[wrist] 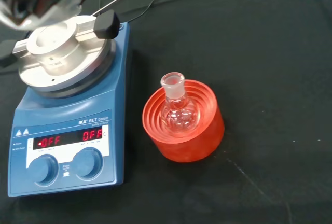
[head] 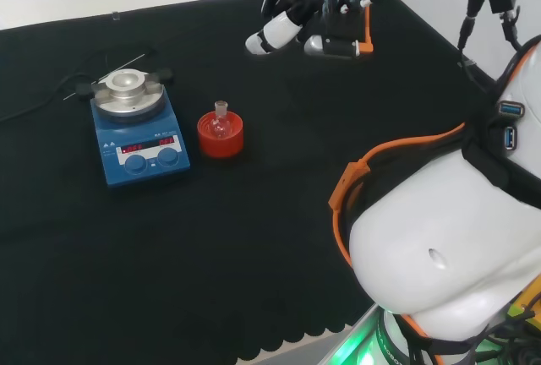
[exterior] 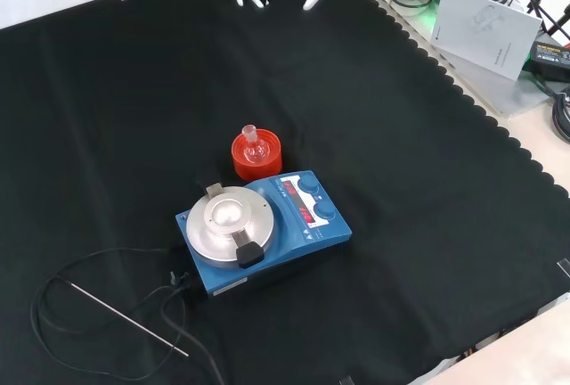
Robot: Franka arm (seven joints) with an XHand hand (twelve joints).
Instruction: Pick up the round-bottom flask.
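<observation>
Flask (head: 221, 119) is sitting neck-up in the red ribbed stand (head: 221, 135), a bit left of centre in the head view, with nothing touching it. It's a small clear round-bottom one, and in the wrist view you can see its bulb nested right in the middle of the stand's rings, neck pointing straight up. Just beside the stand, on its left in the head view, is the blue stirrer hotplate (head: 139, 134) with a round metal top and two knobs on its front face; the two look very close but I can't tell if they actually touch. In the front view the stand is above the hotplate, near the centre of the frame. A thin metal probe (exterior: 128, 318) and its black cable (exterior: 53, 287) lie on the counter (exterior: 427, 180) at the lower left of that view. The hand (head: 292, 20) is way off at the top of the head view, well apart from the flask, fingers relaxed and spread, holding nothing.
</observation>
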